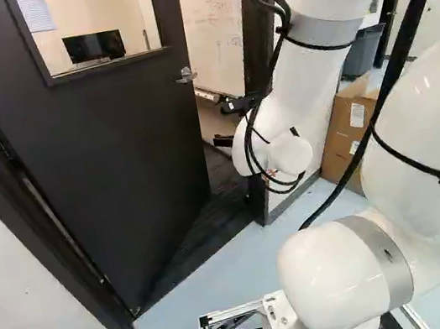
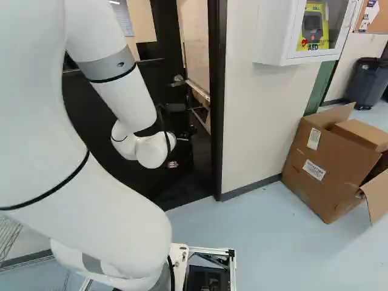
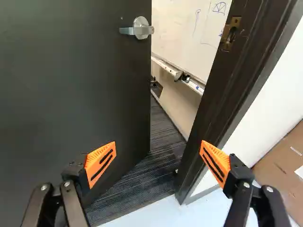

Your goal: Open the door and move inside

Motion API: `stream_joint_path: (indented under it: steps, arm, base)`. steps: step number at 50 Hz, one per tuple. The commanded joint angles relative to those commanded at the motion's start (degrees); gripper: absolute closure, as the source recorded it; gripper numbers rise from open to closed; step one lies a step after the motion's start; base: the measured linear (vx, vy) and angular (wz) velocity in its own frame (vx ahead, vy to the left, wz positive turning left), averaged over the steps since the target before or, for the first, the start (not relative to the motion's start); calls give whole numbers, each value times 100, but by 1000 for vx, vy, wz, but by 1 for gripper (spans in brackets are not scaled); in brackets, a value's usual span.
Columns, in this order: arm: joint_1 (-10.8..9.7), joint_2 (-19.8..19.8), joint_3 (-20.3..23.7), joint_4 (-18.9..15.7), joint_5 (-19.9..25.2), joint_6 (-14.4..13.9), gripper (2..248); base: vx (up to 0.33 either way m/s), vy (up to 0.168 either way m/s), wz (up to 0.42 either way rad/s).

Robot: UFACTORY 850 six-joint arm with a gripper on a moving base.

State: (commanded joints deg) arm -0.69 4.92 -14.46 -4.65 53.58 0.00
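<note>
Fingers spread wide, gap between door edge and frame

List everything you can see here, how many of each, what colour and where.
Hinged door with window: one, near-black, ajar
Metal lever handle: one, silver, on the door
Wooden-looking door frame: one, dark brown, around the opening
Wall-mounted whiteboard: one, white, beyond the opening
Flat screen: one, black, behind the door's window
Open cardboard box: at least one, brown, right in right base view
Boxy wall cabinet: one, white, above the box's left
Lidded bin: one, dark grey, beyond the box
Jointed robot arm: one, white, before the doorway
Two-fingered gripper: one, black, orange pads, open, facing the gap
</note>
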Motion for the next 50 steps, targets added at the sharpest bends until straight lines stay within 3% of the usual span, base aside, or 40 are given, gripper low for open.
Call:
stream_joint_path:
  steps: [50]
  arm:
    - [0,0,0,0,0,0,3]
  base:
    - [32,9,-5]
